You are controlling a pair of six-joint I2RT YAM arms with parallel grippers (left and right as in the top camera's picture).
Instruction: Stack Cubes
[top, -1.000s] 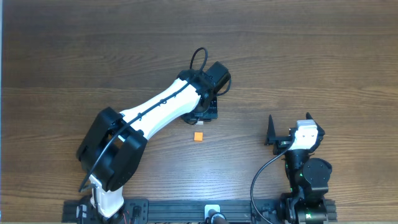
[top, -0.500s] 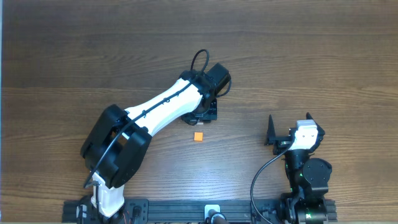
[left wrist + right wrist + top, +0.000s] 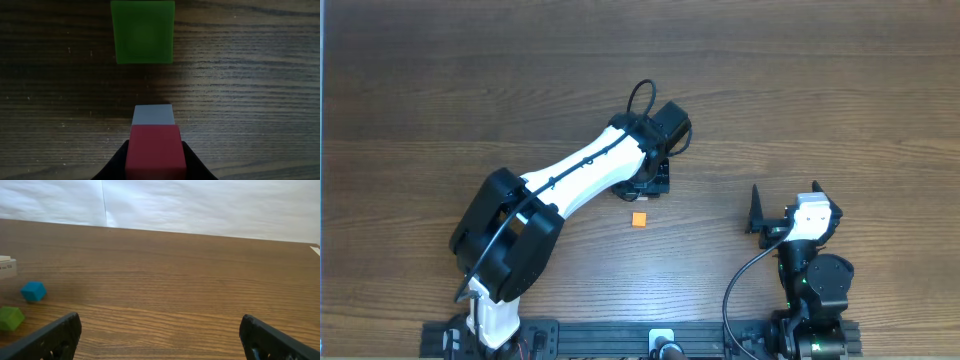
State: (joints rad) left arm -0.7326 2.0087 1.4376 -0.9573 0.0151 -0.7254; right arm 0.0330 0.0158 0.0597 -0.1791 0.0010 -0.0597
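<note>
Red cube (image 3: pixel 155 146) clamped in left gripper (image 3: pixel 155 164), green cube (image 3: pixel 143 31) beyond, right gripper (image 3: pixel 160 339) wide.

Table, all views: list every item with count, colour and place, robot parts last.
red cube: one, red, between the left gripper's fingers.
grey block: one, pale grey, just past the red cube.
green cube: one, green, on the table ahead of the left gripper.
blue cube: one, blue, on the table near the green cube.
orange cube: one, orange, on the table near the left gripper.
table: one, brown wood.
left gripper: one, black, mid-table, shut on the red cube.
right gripper: one, black, open, at the table's right.
</note>
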